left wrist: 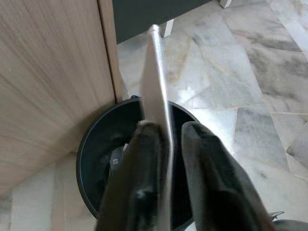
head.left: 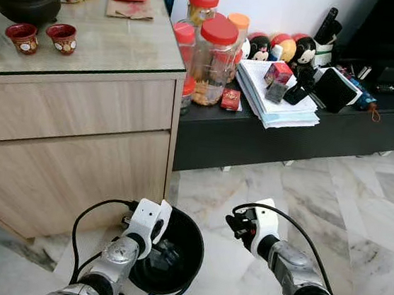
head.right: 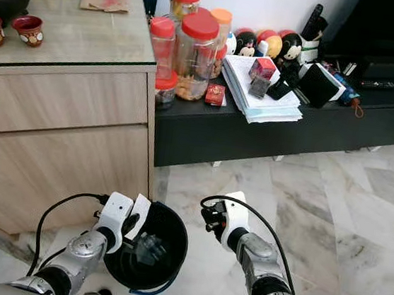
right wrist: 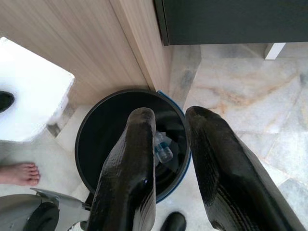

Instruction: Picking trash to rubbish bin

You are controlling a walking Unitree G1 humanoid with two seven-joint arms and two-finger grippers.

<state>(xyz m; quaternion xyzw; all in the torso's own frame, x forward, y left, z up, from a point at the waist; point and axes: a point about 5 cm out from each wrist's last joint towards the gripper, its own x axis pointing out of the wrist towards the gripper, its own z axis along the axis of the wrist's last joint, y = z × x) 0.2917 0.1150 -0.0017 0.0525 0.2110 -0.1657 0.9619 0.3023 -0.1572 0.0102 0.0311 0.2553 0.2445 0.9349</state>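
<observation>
Wooden cabinet (head.left: 69,147) beside bin (head.left: 180,259), left claw (left wrist: 166,144) pinching paper (left wrist: 156,82)

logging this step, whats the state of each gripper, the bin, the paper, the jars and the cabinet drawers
left gripper: shut on the paper, above the bin
paper: flat white piece, held edge-on over the bin, not yet dropped
right gripper: open, holding nothing, beside the bin
bin: upright, no lid, some trash inside
jars: upright, red lids on
cabinet drawers: closed
</observation>
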